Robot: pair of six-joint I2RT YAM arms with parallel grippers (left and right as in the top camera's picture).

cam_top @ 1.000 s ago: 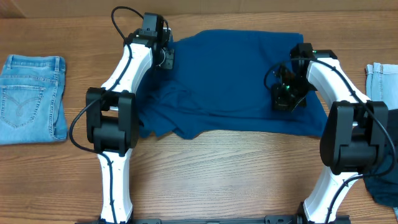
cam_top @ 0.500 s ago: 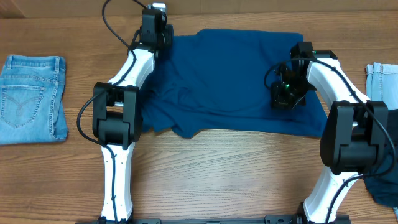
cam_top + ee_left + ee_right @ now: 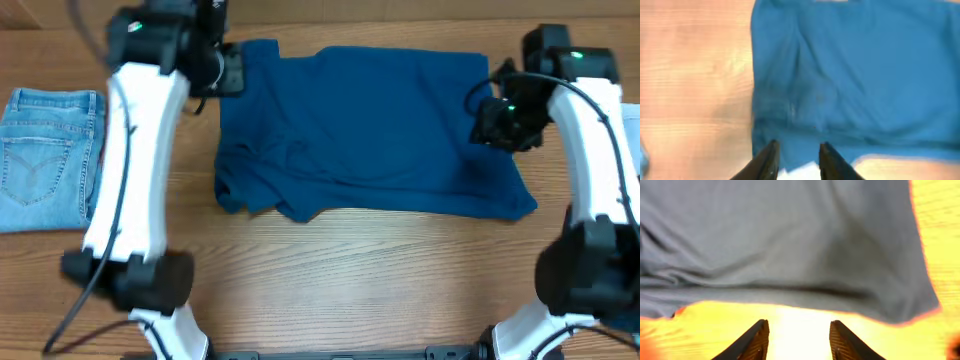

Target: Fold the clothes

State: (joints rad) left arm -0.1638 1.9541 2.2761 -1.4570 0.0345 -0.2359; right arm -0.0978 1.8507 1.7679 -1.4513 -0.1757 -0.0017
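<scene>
While the blue shirt (image 3: 370, 125) lies spread on the surface (image 3: 350, 270), the left jaws stand narrowly parted, empty. The right jaws gape wider.

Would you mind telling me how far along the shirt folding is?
Done: the shirt lies spread on the table, no fold made, its near-left corner rumpled. In hand: nothing; the left gripper and right gripper hover open near its side edges, gripping no cloth. Left: every fold. The jeans at the left lie apart from it.
</scene>
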